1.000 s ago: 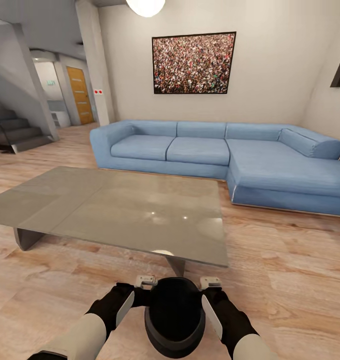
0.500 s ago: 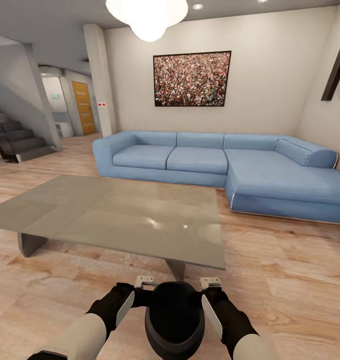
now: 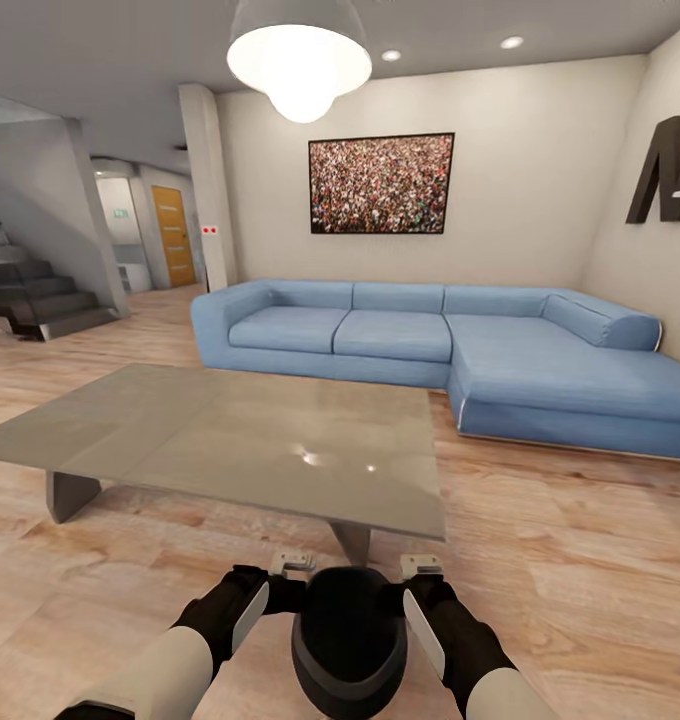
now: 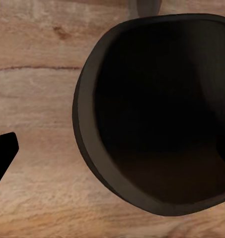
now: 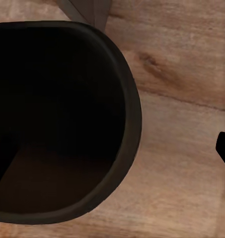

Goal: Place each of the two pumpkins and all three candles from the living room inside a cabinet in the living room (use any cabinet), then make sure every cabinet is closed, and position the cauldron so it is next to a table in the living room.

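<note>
— From the head view, what do we see?
— The cauldron (image 3: 348, 638) clamped between our left gripper (image 3: 280, 592) and right gripper (image 3: 405, 595), just before the table (image 3: 230, 440); blue sofa (image 3: 450, 345) beyond.
— And the wrists?
— The left wrist shows its dark mouth (image 4: 159, 114) over plank floor (image 4: 37, 99); the right likewise (image 5: 57, 119).

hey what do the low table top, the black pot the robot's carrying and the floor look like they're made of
Table: pale, glossy top, likely glass or polished stone, since the ceiling lights reflect as bright spots; grey wedge legs look matte.
Cauldron: matte black, probably cast iron or ceramic; no shine, thick dull rim.
Floor: light wood planks, with visible grain and knots, satin finish.
</note>
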Controlling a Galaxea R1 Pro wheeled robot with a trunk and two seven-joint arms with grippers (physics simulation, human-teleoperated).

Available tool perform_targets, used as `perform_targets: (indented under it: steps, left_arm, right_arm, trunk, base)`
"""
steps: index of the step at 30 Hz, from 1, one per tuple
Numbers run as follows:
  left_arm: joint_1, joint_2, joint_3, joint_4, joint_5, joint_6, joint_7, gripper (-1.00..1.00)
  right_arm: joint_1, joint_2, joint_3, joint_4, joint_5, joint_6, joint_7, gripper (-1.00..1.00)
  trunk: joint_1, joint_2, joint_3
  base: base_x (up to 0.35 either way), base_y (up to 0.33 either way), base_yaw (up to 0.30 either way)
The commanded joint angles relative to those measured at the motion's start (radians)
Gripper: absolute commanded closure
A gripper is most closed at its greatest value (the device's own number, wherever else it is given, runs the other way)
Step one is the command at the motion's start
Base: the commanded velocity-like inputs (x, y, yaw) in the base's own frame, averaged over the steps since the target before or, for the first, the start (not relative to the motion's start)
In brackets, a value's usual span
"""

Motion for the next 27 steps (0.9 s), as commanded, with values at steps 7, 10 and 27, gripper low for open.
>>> perform_targets:
  steps: [7, 10, 27]
  left_arm:
    - [0.0, 0.001, -0.005, -0.002, 0.004, 0.005, 0.0, -1.0]
    - [0.0, 0.001, -0.005, -0.002, 0.005, 0.005, 0.0, -1.0]
    - [0.0, 0.001, -0.005, -0.002, 0.005, 0.004, 0.0, -1.0]
  right_arm:
    - [0.0, 0.0, 0.002, -0.001, -0.011, 0.003, -0.009, -1.0]
    - [0.0, 0.0, 0.002, -0.001, -0.011, 0.003, -0.009, -1.0]
    - [0.0, 0.0, 0.002, -0.001, -0.011, 0.002, -0.009, -1.0]
  trunk:
    - [-0.027, 0.049, 0.021]
    - [-0.039, 0.07, 0.03]
    - [-0.104, 0.189, 0.084]
  base:
    - [-0.158, 0.0, 0.0]
    - [-0.117, 0.0, 0.0]
    - [-0.128, 0.0, 0.0]
